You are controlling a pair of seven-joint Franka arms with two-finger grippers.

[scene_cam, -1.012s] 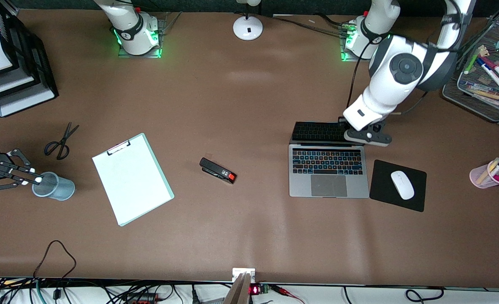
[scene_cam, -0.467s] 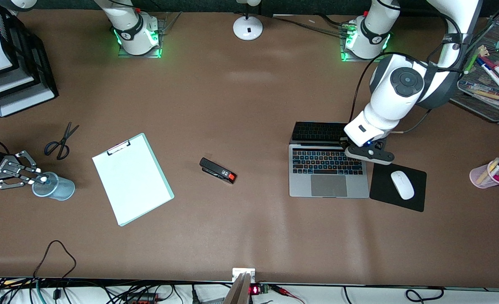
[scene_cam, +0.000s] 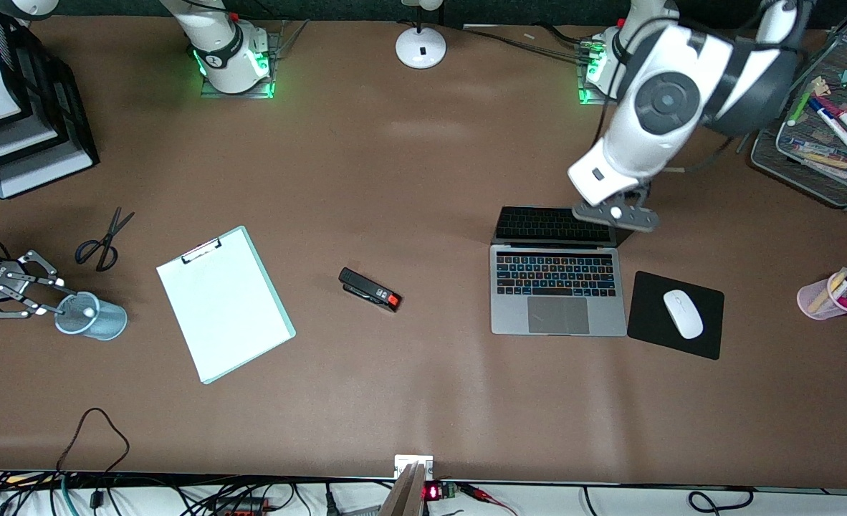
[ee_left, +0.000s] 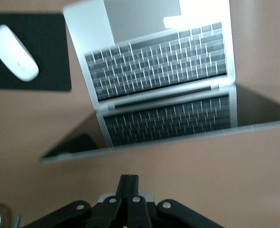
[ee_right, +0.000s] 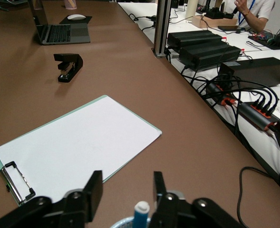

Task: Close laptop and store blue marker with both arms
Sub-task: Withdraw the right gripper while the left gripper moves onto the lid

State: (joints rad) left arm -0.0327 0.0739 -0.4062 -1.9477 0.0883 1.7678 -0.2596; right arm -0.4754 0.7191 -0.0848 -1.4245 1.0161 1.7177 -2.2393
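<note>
The silver-grey laptop stands open, its dark screen upright; the left wrist view shows its keyboard. My left gripper is shut and empty, over the lid's top edge at the left arm's end. The blue marker, white end up, stands in a blue-grey cup at the right arm's end of the table. My right gripper is open beside the cup's rim, and its fingers stand apart above the marker without touching it.
A clipboard and a black stapler lie between cup and laptop, and scissors lie near the cup. A black mouse pad with a white mouse lies beside the laptop. A pink pen cup, a mesh tray and black paper trays stand at the table's ends.
My right gripper has opened and let go of the blue marker, which now stands in the cup. My left gripper dipped over the keyboard, then rose back over the lid's top edge.
</note>
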